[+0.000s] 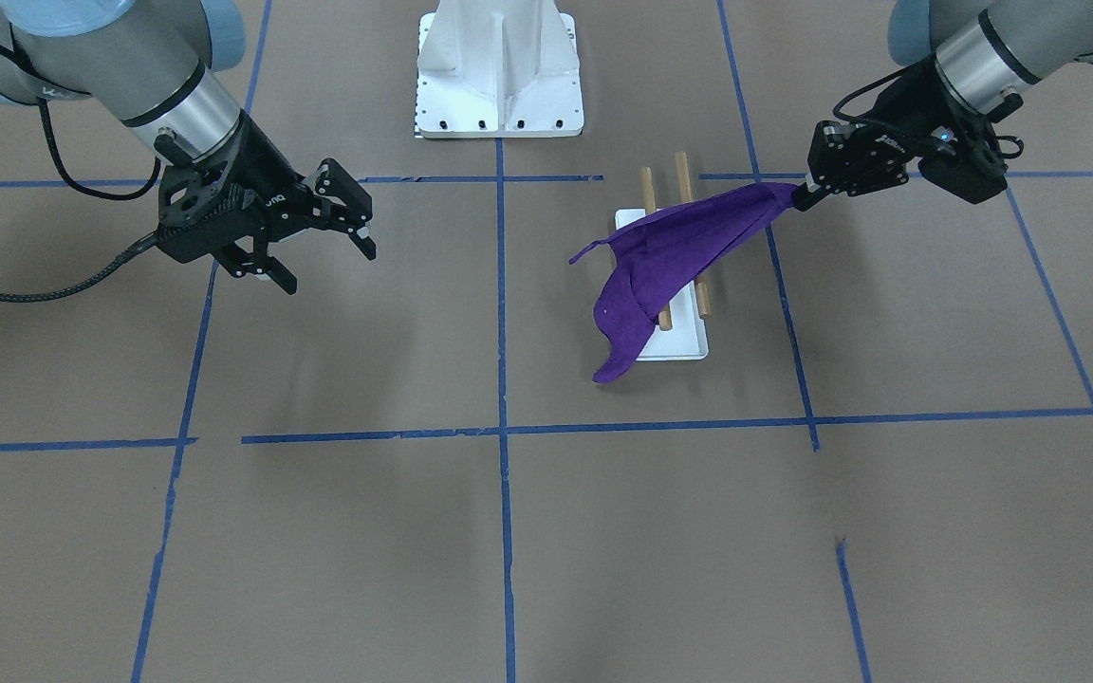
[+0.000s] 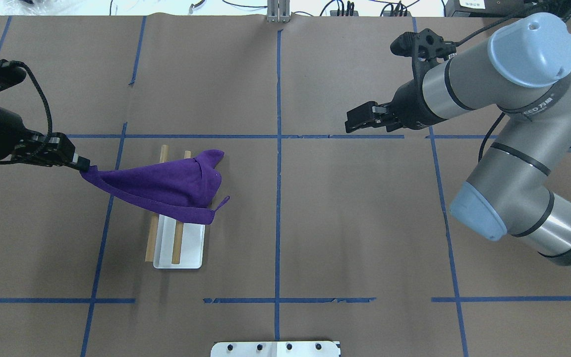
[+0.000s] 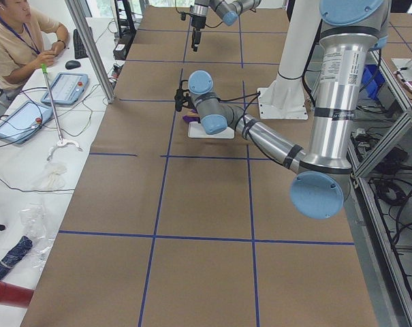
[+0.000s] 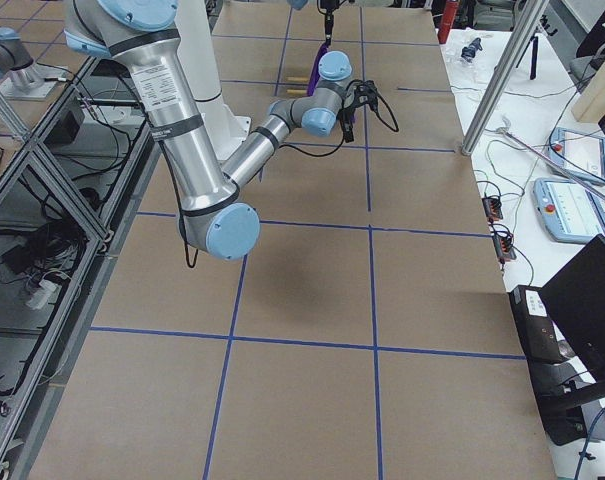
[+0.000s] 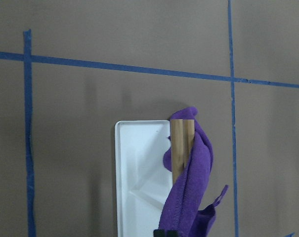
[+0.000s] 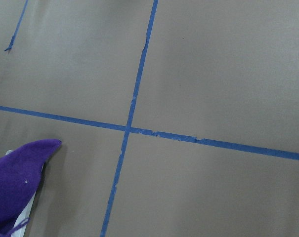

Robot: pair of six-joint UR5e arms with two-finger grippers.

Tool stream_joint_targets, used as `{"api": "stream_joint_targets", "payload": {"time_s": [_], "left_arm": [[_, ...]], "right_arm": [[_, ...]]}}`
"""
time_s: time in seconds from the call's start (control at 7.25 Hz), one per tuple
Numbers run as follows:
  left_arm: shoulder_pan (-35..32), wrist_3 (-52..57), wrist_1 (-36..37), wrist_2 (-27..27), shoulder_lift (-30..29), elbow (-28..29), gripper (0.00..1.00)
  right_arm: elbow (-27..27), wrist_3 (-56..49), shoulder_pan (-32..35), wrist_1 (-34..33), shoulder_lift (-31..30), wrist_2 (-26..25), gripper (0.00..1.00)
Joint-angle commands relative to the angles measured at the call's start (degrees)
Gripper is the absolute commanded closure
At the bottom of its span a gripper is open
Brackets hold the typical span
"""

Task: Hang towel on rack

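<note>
The purple towel point(image 1: 670, 256) lies draped across both wooden rods of the rack point(image 1: 682, 175), and one end hangs down past the white base point(image 1: 679, 343) towards the table. My left gripper point(image 1: 798, 197) is shut on the towel's other corner and holds it stretched out sideways beyond the rack. The overhead view shows the same: the left gripper point(image 2: 80, 163), the towel point(image 2: 166, 186) and the rack base point(image 2: 191, 250). The left wrist view shows the towel point(image 5: 189, 192) beside the rod ends point(image 5: 182, 148). My right gripper point(image 1: 328, 266) is open and empty, far from the rack.
The large white metal pedestal point(image 1: 499, 76) stands at the robot's side of the table, between the arms. Blue tape lines point(image 1: 501, 313) cross the brown table cover. An operator point(image 3: 15, 41) sits at a side desk in the exterior left view.
</note>
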Motion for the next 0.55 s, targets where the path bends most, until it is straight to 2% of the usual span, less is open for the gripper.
{"api": "stream_joint_targets", "payload": {"time_s": [0.0, 0.41], "left_arm": [[-0.2, 0.9, -1.6, -0.1, 0.9, 1.7, 1.00], [-0.5, 2.7, -4.4, -0.1, 1.2, 5.5, 1.00]], "right_arm": [[-0.2, -0.2, 0.4, 0.0, -0.1, -0.1, 0.00], [-0.2, -0.2, 1.0, -0.3, -0.1, 0.1, 0.00]]}}
